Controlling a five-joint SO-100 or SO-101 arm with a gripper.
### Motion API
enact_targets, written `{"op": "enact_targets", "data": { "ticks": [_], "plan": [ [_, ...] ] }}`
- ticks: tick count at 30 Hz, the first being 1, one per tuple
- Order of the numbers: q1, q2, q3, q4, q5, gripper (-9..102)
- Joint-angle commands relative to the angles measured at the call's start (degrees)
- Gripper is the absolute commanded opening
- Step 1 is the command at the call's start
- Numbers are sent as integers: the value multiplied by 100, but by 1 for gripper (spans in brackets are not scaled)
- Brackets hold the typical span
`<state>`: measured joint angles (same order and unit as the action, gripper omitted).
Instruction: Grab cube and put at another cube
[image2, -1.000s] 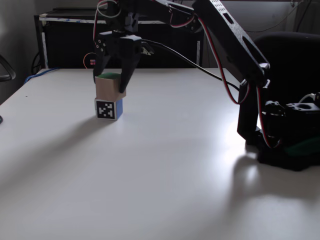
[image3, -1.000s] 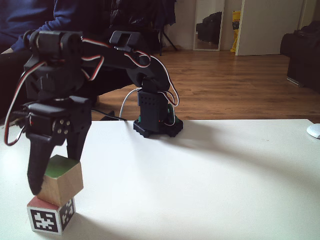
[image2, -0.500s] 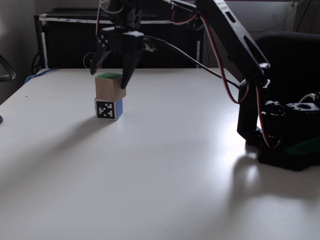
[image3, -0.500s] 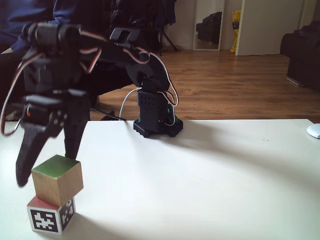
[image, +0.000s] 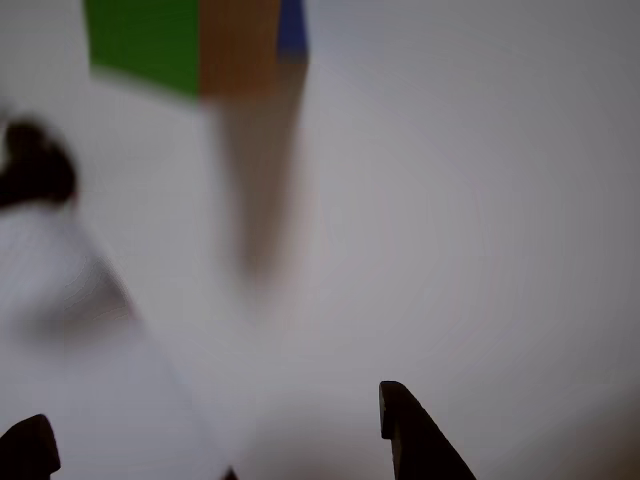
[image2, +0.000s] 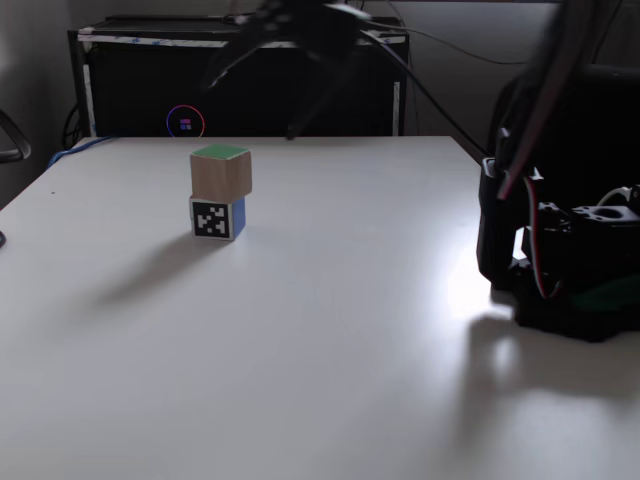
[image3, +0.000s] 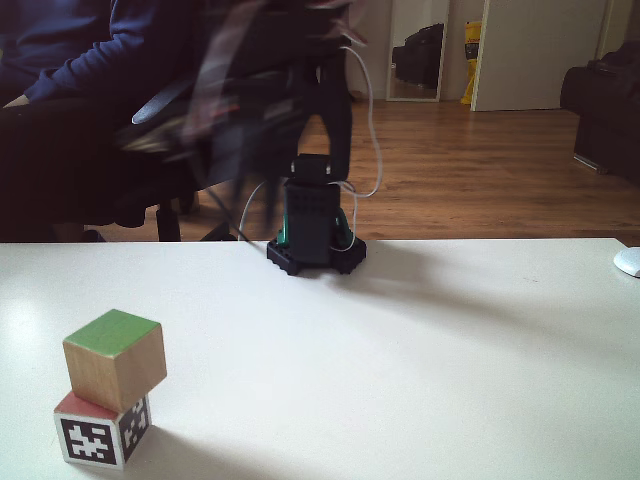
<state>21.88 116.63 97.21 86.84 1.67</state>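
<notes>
Cube-stacking looks done: the pincer (image2: 265, 85) is a motion blur high over the tabletop's (image2: 330, 330) far edge, fingers spread wide and gripping nothing. Below, the cube (image2: 221, 171) sits green face up on another cube (image2: 219, 216), slightly skewed, near the far left corner in a fixed view. Next move, likely: retreat the arm without brushing the stack.

The arm is seen raised and motion-blurred above its base (image2: 575, 290), which is set at the table's edge. The gripper (image2: 255, 100) is held high, its two fingers spread apart, with nothing gripped between them.
</notes>
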Motion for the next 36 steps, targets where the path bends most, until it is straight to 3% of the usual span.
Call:
{"op": "enact_targets", "data": {
  "ticks": [1,5,11,16,24,29,36],
  "plan": [
    [-765,2197,2074,-800,220,48],
    [-1397,2979,3551,-1547,492,43],
    [-1608,4772,5678,-2514,431,32],
    [-1635,7146,6961,-2145,79,22],
    [-1731,7181,7471,-2101,35,0],
    [-2021,7181,7321,-1494,-149,0],
    [-2039,7181,7286,-1283,-721,0]
  ]
}}
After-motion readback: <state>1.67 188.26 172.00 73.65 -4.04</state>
